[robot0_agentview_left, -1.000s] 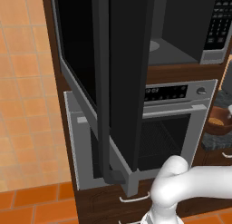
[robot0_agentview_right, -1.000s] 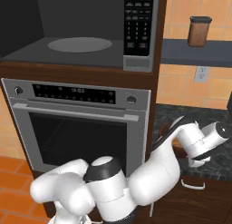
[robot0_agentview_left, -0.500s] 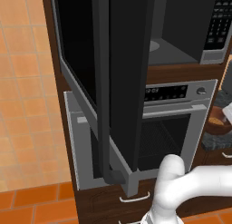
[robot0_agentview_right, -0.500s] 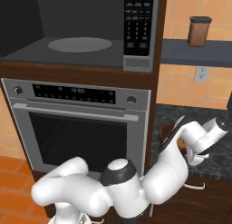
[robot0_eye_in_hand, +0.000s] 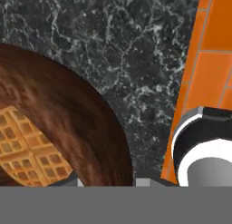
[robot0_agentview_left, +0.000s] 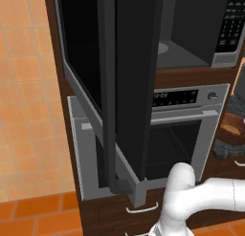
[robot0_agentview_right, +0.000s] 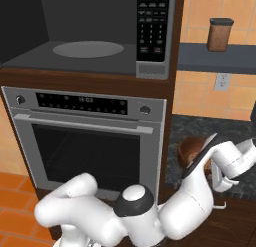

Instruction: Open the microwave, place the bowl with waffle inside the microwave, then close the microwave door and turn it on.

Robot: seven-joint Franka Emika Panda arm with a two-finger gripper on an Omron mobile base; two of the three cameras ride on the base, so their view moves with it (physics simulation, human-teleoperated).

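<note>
Microwave door (robot0_agentview_left: 129, 87) is already swung wide open, so the cavity of the microwave (robot0_agentview_right: 85, 46) with its round turntable plate is ready and waiting. I'm now on the pick-up step: the arm is reaching over to the dark speckled worktop (robot0_agentview_right: 200, 128) to the right of the microwave, below the level of its keypad, and that's where the bowl with waffle (robot0_eye_in_hand: 59, 128) is sitting. From the hand camera the bowl is right up close, brown rim curving through the lower left with the golden waffle grid showing inside it, so the hand is right at the bowl's edge. In the right base camera the gripper (robot0_agentview_right: 222, 178) sits just beside the bowl, with the bowl peeking out behind the wrist. Honestly I can't tell how the jaws stand, the tips are hidden at the bottom of the hand view and too small from the base. My read is the pick-up needs the jaws closed across the rim, one finger inside and one outside, for a level lift so the waffle doesn't slide, then a swing left and up into the cavity without clipping the open door.
</note>
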